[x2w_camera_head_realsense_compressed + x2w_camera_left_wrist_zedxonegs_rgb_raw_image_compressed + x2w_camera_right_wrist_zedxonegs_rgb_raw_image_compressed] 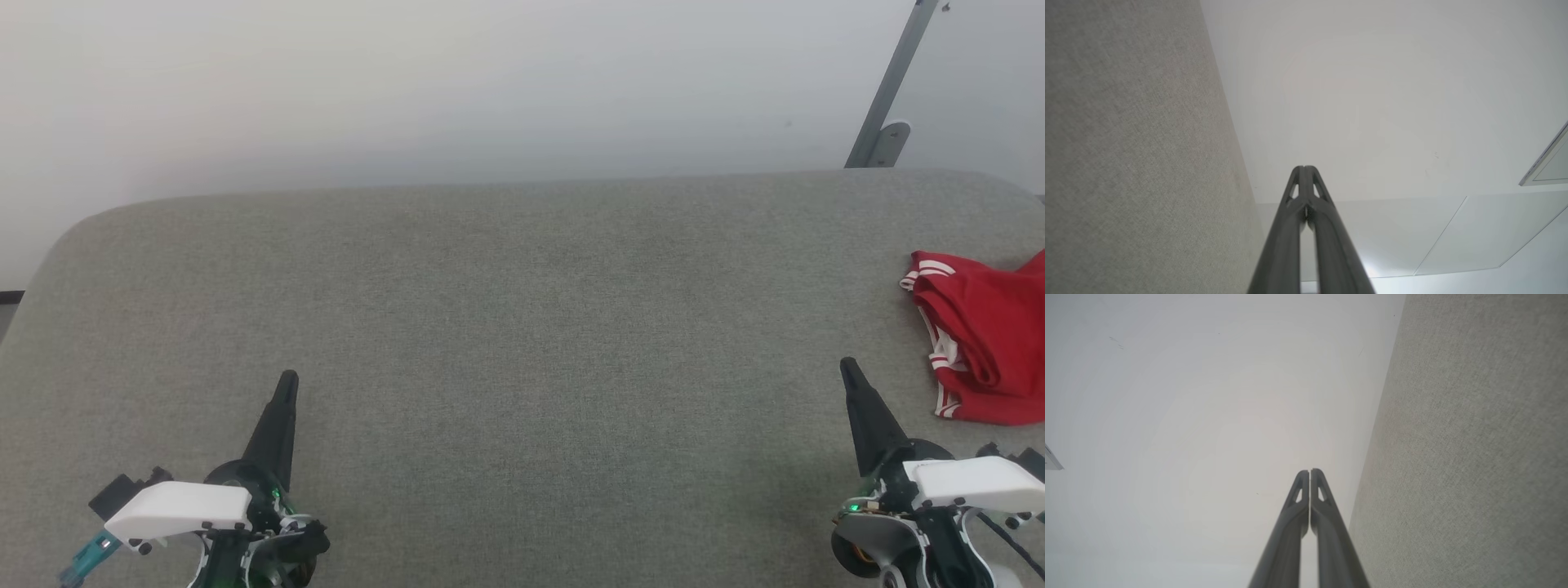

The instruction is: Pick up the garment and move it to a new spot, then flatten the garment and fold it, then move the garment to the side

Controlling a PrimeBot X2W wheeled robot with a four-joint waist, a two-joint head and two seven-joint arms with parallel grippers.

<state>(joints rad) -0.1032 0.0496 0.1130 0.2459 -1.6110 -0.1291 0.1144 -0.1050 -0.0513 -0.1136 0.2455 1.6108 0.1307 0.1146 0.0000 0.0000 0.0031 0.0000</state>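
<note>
Grey woven fabric covers the bench [522, 327], which spans the lower two thirds of the head view under a pale wall [408, 82]. I read the garment [984, 343] at the right edge of the frame, at mid height. It is a crumpled red heap with white striped trim, lying on the bench and cut off by the frame border. A grey metal strut [890, 90] leans at the upper right. The left pincer [286, 382] sits at lower left and the right pincer [849, 369] at lower right. Each shows as a single dark point aimed up the frame, fingers pressed together and pinching nothing. The garment lies up and right of the right pincer, near it but clear of it.

Left wrist view: the left pincer [1304, 169] rises from the bottom centre, tips meeting and empty. The bench [1126, 163] fills the left of the frame, with the wall [1351, 102] to the right.

Right wrist view: the right pincer [1309, 472] rises from the bottom centre, tips pressed together and empty. The bench [1474, 457] takes the right of the frame, the wall [1208, 396] the left.
</note>
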